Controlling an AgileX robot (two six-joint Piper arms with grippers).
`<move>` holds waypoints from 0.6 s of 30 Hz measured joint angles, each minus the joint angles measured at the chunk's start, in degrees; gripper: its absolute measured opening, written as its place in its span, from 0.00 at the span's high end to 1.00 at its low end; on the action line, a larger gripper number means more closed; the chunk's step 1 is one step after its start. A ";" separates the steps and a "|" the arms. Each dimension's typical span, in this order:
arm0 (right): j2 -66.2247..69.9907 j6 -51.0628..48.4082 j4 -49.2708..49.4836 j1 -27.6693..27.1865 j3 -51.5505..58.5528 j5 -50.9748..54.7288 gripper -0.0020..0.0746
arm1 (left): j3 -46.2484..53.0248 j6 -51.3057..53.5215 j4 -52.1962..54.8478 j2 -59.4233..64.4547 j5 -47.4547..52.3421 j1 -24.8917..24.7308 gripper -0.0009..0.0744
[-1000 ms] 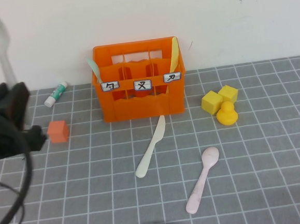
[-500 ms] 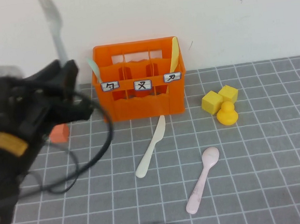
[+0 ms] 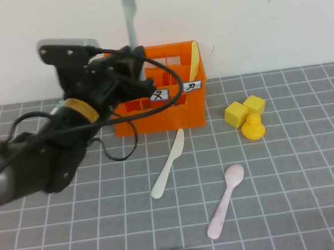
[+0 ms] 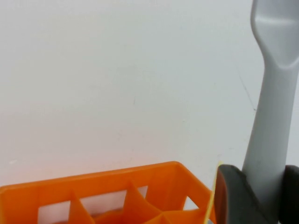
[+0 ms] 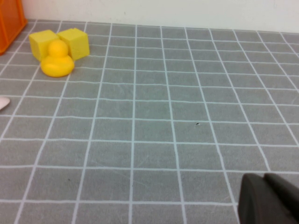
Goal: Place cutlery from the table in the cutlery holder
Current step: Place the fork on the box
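My left gripper (image 4: 268,193) is clamping the grey-blue fork (image 3: 129,24) upright above the cutlery holder (image 3: 175,117). My right gripper (image 5: 268,198) is sitting closed and empty, low over the table (image 5: 154,116).

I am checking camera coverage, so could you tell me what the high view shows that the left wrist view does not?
Unlike the left wrist view, the high view shows the cream-white knife, pale pink spoon, yellow duck and grey table. Only the left wrist view shows the left gripper closed on the grey-blue fork up close. Both share the fork, the orange cutlery holder and the yellow knife. The right gripper is shut, low over the table.
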 joint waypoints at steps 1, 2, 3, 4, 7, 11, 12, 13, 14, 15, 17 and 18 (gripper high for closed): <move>0.00 0.00 0.00 0.00 0.00 0.00 0.98 | -1.09 -0.01 0.00 1.65 -0.75 0.00 0.77; 0.00 0.00 0.00 0.00 0.00 0.00 0.98 | -1.94 -0.01 0.00 2.94 -1.24 0.00 0.77; 0.00 0.00 0.00 0.00 0.00 0.00 0.98 | -2.99 -0.01 0.00 4.50 -1.80 0.00 0.77; 0.00 0.00 0.00 0.00 0.00 0.00 0.98 | -4.05 -0.01 0.00 5.98 -2.25 0.00 0.77; 0.00 0.00 0.00 0.00 0.00 0.00 0.98 | -7.24 -0.01 0.00 9.73 -2.87 0.00 0.77; 0.00 0.00 0.00 0.00 0.00 0.00 0.98 | -11.25 -0.08 0.00 13.78 -3.09 0.00 0.77; 0.00 0.00 0.00 0.00 0.00 0.00 0.98 | -12.18 -0.08 0.00 14.63 -3.09 0.09 0.77; 0.00 0.00 0.00 0.00 0.00 0.00 0.98 | -13.03 -0.08 -0.24 15.36 -2.93 0.22 0.77; 0.00 0.00 0.00 0.00 0.00 0.00 0.98 | -13.79 -0.08 -0.39 16.01 -2.52 0.48 0.77; 0.00 0.00 0.00 0.00 0.00 0.00 0.98 | -14.31 -0.13 -0.66 16.47 -2.07 0.59 0.77; 0.00 0.00 0.00 0.00 0.00 0.00 0.98 | -15.00 -0.27 -0.91 17.34 -0.91 1.23 0.77; 0.00 0.00 0.00 0.00 0.00 0.00 0.98 | -15.10 -0.37 -1.02 17.72 -0.26 1.47 0.77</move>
